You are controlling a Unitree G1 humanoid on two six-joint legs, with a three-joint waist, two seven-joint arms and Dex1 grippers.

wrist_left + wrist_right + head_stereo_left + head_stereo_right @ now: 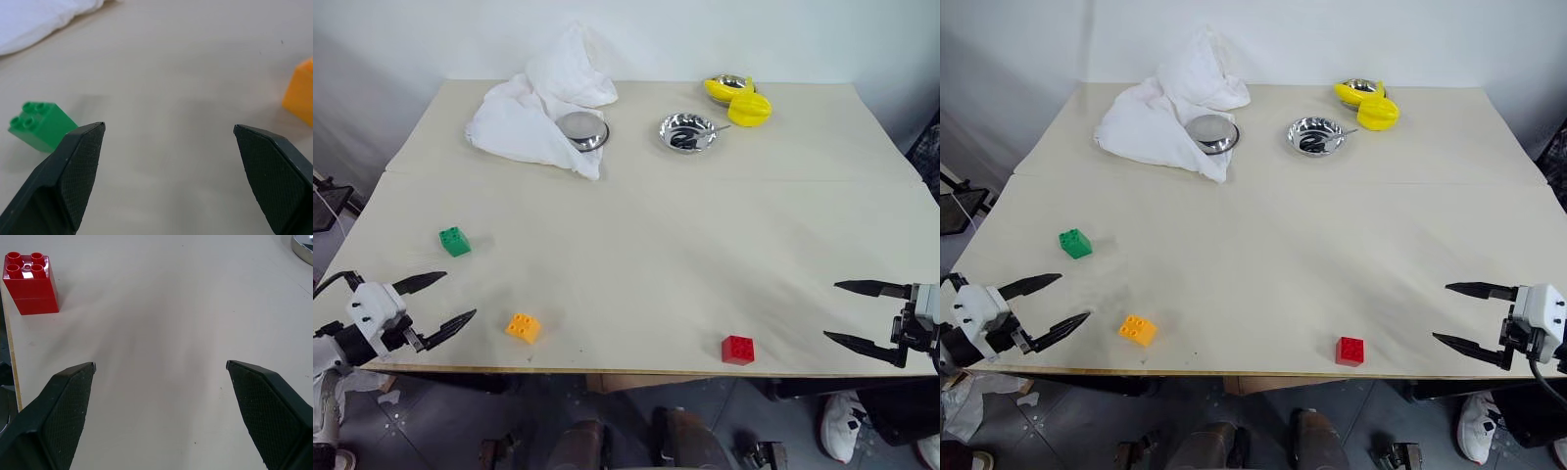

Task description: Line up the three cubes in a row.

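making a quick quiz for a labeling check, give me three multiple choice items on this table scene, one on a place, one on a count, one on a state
1. Where is the red cube?
A. by the table's near edge
B. inside a steel bowl
C. under the white cloth

2. How many steel bowls are there?
A. one
B. three
C. five

3. What state is the left end effector in?
A. shut on the green cube
B. open, holding nothing
C. shut on the cloth

Answers: 1 A, it sits near the front edge; 2 B, one by the white cloth, one in the middle, one behind the yellow toys; 3 B, its fingers stand apart with the green cube untouched.
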